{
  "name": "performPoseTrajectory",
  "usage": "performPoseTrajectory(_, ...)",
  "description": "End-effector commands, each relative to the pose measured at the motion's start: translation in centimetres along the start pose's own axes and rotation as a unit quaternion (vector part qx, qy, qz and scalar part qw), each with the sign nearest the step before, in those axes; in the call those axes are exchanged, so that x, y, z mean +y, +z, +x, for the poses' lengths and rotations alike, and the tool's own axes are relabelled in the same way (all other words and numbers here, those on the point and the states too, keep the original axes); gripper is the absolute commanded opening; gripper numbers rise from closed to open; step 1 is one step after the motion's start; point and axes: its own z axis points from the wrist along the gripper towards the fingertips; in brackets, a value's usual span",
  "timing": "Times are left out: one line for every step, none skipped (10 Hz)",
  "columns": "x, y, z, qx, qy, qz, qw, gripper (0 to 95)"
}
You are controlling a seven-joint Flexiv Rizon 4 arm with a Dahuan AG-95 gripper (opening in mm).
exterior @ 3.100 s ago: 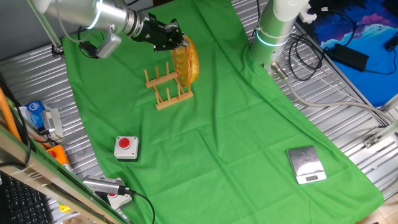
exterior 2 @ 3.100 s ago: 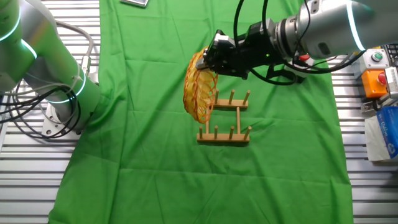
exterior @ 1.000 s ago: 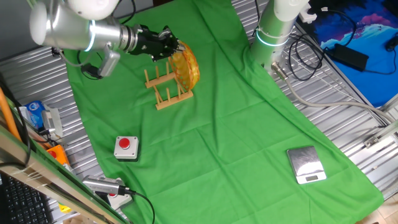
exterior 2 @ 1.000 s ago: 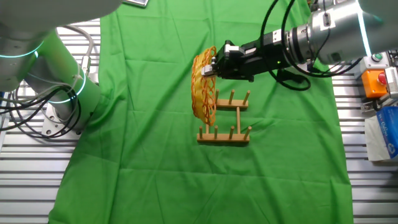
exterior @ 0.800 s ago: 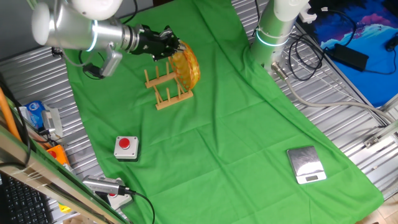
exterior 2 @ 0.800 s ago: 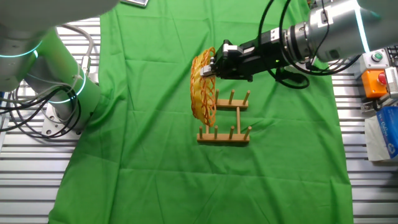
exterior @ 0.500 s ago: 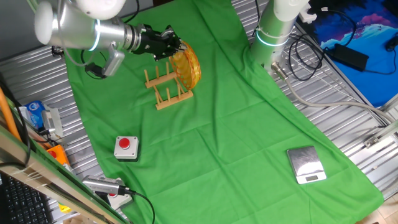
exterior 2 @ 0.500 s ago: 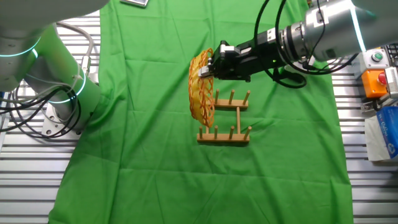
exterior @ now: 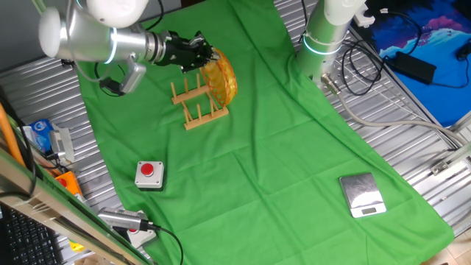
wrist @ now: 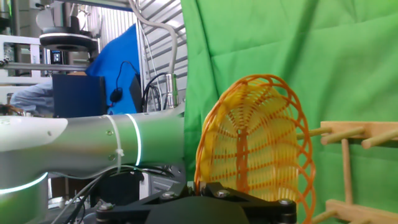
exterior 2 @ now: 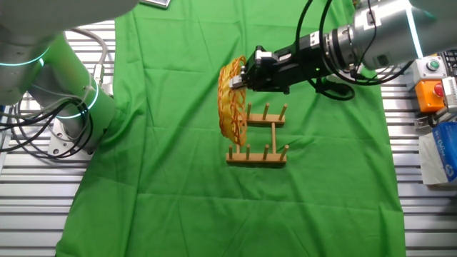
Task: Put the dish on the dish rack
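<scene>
While pincer (exterior 2: pixel 241 78) grips it, dish (exterior 2: pixel 233 100) stands on edge.

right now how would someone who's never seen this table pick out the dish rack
Start from the green cloth covering the table and find the black fingers gripping the dish, a yellow-orange wicker plate held on edge. The dish rack sits directly beside that plate: two light wooden rails with rows of upright pegs. It is the only bare wood object on the cloth.
</scene>
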Motion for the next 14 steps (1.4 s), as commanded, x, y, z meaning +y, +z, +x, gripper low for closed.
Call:
performPoseTrajectory(0.00, 0.06, -0.05, -0.014, 0.017, 0.000, 0.9998, 0.0)
performPoseTrajectory(0.00, 0.06, -0.05, -0.024, 0.034, 0.001, 0.9991, 0.0)
performPoseTrajectory(0.00, 0.06, -0.05, -0.035, 0.053, 0.002, 0.9980, 0.0)
performPoseTrajectory(0.00, 0.06, -0.05, -0.052, 0.074, 0.005, 0.9959, 0.0)
performPoseTrajectory(0.00, 0.06, -0.05, -0.058, 0.090, 0.020, 0.9941, 0.0)
performPoseTrajectory(0.00, 0.06, -0.05, -0.064, 0.098, 0.031, 0.9926, 0.0)
performPoseTrajectory(0.00, 0.06, -0.05, -0.075, 0.110, 0.039, 0.9904, 0.0)
performPoseTrajectory(0.00, 0.06, -0.05, -0.082, 0.119, 0.044, 0.9884, 0.0)
performPoseTrajectory(0.00, 0.06, -0.05, -0.090, 0.114, 0.044, 0.9883, 0.0)
performPoseTrajectory(0.00, 0.06, -0.05, -0.094, 0.111, 0.041, 0.9885, 0.0)
performPoseTrajectory(0.00, 0.06, -0.05, -0.091, 0.109, 0.041, 0.9890, 0.0)
performPoseTrajectory(0.00, 0.06, -0.05, -0.089, 0.106, 0.038, 0.9896, 0.0)
performPoseTrajectory(0.00, 0.06, -0.05, -0.089, 0.105, 0.037, 0.9898, 0.0)
performPoseTrajectory(0.00, 0.06, -0.05, -0.086, 0.099, 0.031, 0.9909, 0.0)
